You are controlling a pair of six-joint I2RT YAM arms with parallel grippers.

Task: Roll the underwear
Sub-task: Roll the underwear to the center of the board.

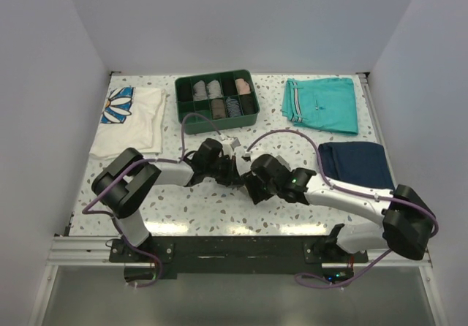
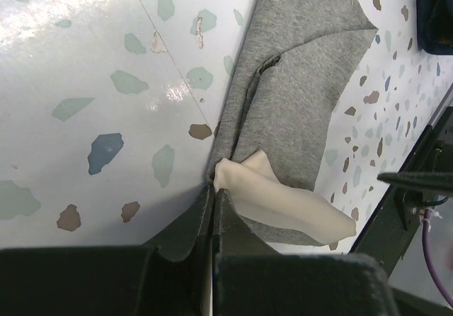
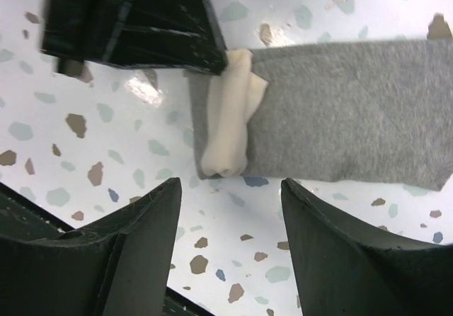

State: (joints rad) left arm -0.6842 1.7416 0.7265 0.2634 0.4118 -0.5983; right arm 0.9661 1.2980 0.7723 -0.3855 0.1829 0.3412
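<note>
The underwear (image 3: pixel 340 125) lies flat on the speckled table as a grey folded strip. A cream band (image 3: pixel 226 128) is turned up at its left end. My left gripper (image 2: pixel 214 186) is shut on the corner of that end, where the grey cloth (image 2: pixel 304 68) and the cream band (image 2: pixel 283 202) meet. In the right wrist view its dark fingers (image 3: pixel 141 25) reach that same corner from the upper left. My right gripper (image 3: pixel 230 183) stands open just short of the cream end, with nothing between its fingers. In the top view both grippers meet at mid-table and hide the garment.
A green compartment tray (image 1: pixel 191 127) holding several rolled garments stands at the back centre. Teal shorts (image 1: pixel 322 103) lie back right, and a navy folded garment (image 1: pixel 357 164) lies on the right. A white daisy-print shirt (image 1: pixel 131 121) is back left.
</note>
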